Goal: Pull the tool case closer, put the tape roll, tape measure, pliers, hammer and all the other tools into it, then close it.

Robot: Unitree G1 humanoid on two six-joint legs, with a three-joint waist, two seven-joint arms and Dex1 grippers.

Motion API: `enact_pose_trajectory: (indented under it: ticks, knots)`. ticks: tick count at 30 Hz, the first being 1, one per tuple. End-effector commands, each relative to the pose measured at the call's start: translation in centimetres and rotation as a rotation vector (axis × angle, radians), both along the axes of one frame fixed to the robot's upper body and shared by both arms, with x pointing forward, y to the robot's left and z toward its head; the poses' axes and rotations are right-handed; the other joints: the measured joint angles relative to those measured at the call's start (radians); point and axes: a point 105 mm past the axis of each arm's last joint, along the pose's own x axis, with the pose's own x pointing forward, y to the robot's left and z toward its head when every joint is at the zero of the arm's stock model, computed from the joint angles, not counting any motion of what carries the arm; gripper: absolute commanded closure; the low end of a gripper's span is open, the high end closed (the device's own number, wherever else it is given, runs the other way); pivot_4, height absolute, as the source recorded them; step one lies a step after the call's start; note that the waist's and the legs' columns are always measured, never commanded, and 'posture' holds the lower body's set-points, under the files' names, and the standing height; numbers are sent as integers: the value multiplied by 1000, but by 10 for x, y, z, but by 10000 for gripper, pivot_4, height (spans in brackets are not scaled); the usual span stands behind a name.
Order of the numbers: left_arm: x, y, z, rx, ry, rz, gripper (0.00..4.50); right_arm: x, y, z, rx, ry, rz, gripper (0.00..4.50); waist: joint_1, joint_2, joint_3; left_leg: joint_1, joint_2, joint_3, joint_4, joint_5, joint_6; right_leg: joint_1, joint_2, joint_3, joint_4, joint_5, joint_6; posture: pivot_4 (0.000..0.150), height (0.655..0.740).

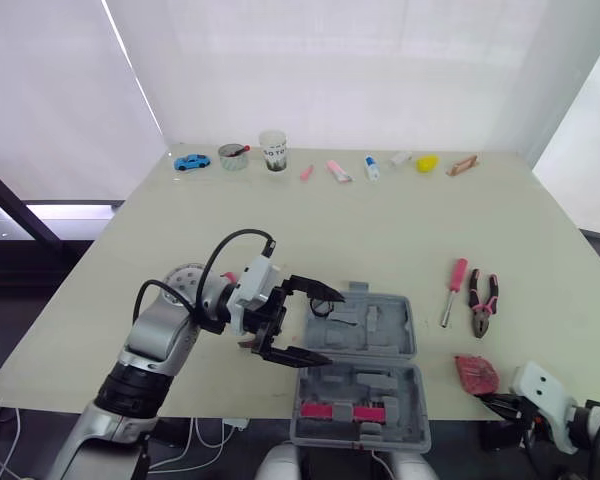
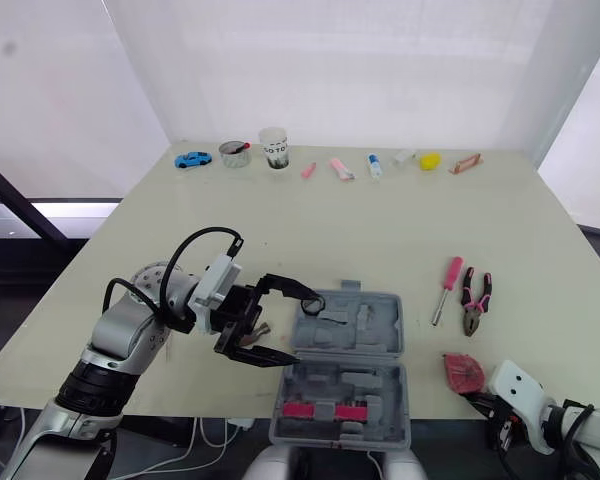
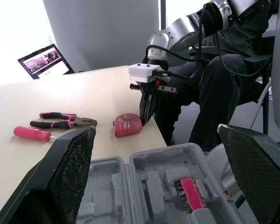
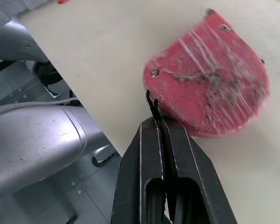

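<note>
Records red tape measure point(image 4: 210, 74) flat near front right edge of desk point(image 1: 380, 230), apart from open tool case point(image 1: 407, 330), right pincer point(image 4: 157, 123) pinched shut on its thin black cord point(image 4: 152, 103), left pincer point(image 1: 330, 327) spread wide beside case; judges it rigid, light, cord liable to slip, shell the safer hold.

The left arm point(image 1: 155, 345) comes in from the lower left with its elbow bent, the forearm lying level and pointing to the robot's right. A black cable loops over its wrist point(image 1: 252, 292), which carries a white housing. The left end effector point(image 1: 330, 327) is spread wide, one black finger above and one below, the tips well apart.

The right arm point(image 1: 580, 420) enters low at the right, its white wrist block point(image 1: 540, 385) aimed to the robot's left. The right end effector point(image 3: 145, 119) has its fingers pressed together, pinching the thin black strap of the tape measure point(image 4: 210, 79).
</note>
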Motion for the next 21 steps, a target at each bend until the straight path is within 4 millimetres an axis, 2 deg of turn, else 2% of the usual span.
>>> enact_pose_trajectory:
  ticks: [1, 2, 3, 4, 5, 7, 9, 16, 21]
  knots:
    - [-2, 0, 5, 1, -29, -26, 0, -2, 4, 9, 60, 10, -3, 31389, 0, 0, 0, 0, 0, 0, 0, 0, 0, 0, 0, 0, 0, 0, 0, 1500, 7400]
    - [-2, 0, 5, 1, -29, -25, 0, -5, 6, 11, 80, 22, 0, 25973, 0, 0, 0, 0, 0, 0, 0, 0, 0, 0, 0, 0, 0, 0, 0, 1500, 7400]
    - [-2, 0, 5, 0, -29, -24, 0, -7, 7, 12, 94, 32, 3, 22420, 0, 0, 0, 0, 0, 0, 0, 0, 0, 0, 0, 0, 0, 0, 0, 1500, 7400]
    - [-1, 0, 5, -2, -27, -22, 0, -10, 10, 15, 117, 44, 16, 20699, 0, 0, 0, 0, 0, 0, 0, 0, 0, 0, 0, 0, 0, 0, 0, 1500, 7400]
    - [-1, 0, 5, -3, -27, -20, 0, -13, 12, 18, 131, 47, 25, 14128, 0, 0, 0, 0, 0, 0, 0, 0, 0, 0, 0, 0, 0, 0, 0, 1500, 7400]
    - [-1, 1, 5, -3, -26, -18, 0, -15, 12, 24, 147, 48, 41, 9574, 1, 0, 0, 0, 0, 0, 0, 0, 0, 0, 0, 0, 0, 0, 0, 1500, 7400]
    - [-1, 1, 5, -4, -25, -17, 0, -16, 10, 29, 148, 46, 57, 139, 1, 0, 0, 0, 0, 0, 0, 0, 0, 0, 0, 0, 0, 0, 0, 1500, 7400]
    - [-2, 3, 7, -14, -20, -11, 0, 9, -9, 51, 85, -108, 153, 139, -1, 0, 0, 0, 0, 0, 1, 0, 0, 0, 1, 0, 0, -1, 1, 1500, 7400]
    - [-5, 6, 10, -34, -16, 3, 0, 31, -14, 58, 25, -114, 367, 139, -6, -1, 0, 0, 0, 1, 1, 0, 0, 0, 1, 1, 0, 0, 0, 1500, 7400]
